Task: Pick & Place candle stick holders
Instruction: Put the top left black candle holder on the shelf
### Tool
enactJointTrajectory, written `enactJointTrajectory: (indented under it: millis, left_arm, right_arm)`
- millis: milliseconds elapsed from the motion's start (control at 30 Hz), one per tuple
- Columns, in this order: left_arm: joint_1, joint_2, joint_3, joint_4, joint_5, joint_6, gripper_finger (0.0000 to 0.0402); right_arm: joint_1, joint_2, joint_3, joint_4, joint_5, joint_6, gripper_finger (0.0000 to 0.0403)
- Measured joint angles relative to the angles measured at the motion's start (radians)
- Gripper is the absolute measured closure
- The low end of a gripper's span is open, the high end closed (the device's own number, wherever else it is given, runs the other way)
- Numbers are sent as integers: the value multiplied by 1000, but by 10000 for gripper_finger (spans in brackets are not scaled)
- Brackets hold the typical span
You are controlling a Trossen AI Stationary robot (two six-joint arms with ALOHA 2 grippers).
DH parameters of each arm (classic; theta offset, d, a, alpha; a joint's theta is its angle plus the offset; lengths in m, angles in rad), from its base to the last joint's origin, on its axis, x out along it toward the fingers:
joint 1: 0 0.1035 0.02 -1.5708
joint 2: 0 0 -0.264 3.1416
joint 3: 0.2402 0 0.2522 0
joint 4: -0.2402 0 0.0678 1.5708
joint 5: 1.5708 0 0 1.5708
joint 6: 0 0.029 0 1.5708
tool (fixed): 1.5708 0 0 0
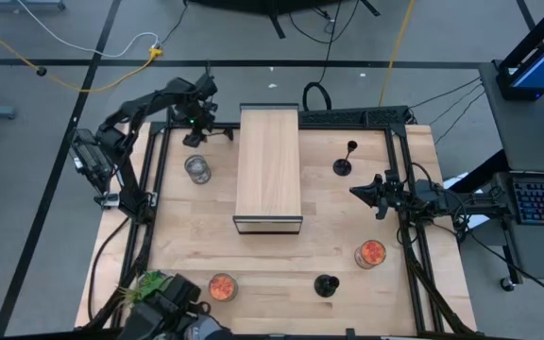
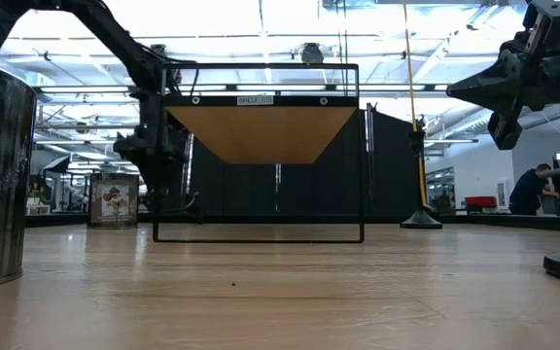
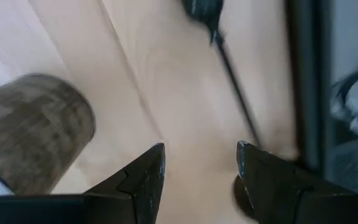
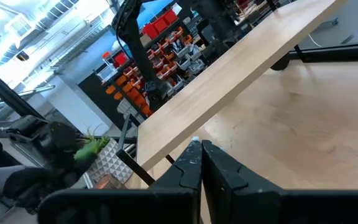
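A tall black candlestick holder point(image 1: 344, 162) stands on its round base right of the wooden shelf; it also shows in the low view point(image 2: 418, 216). A squat holder point(image 1: 326, 284) stands near the front edge. Another holder point(image 3: 229, 74), with a thin stem, shows in the left wrist view below my left gripper point(image 3: 197, 168), its base beside one finger. My left gripper point(image 1: 196, 125) is open at the table's far left, its fingers touching nothing that I can see. My right gripper point(image 1: 359, 192) is shut and empty, just near of the tall holder.
A wooden shelf on a black frame point(image 1: 268, 170) stands mid-table. A clear glass jar point(image 1: 196, 169) stands left of it. Two jars with orange contents point(image 1: 370, 253) point(image 1: 222, 286) stand near the front. A green plant point(image 1: 144, 283) sits at the front left corner.
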Motion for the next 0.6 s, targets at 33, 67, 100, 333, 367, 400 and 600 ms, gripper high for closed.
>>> enactJointTrajectory:
  millis: [33,67,100,333,367,400,600]
  left_arm:
    - [1,-3,0,13,-22,-14,195]
    - [1,-4,0,28,-39,-27,195]
    - [0,-4,0,42,-47,-38,195]
    - [-19,44,-1,77,-48,-63,195]
    - [-19,50,0,75,-49,-55,195]
    - [-20,58,0,71,-49,-44,195]
    - [-20,60,0,46,-65,-54,195]
  right_arm:
    - [0,0,0,0,0,0,403]
    - [0,0,0,0,0,0,403]
    - [0,0,0,0,0,0,403]
    - [0,0,0,0,1,0,403]
    - [0,0,0,0,1,0,403]
    - [0,0,0,0,1,0,403]
    - [0,0,0,0,2,0,403]
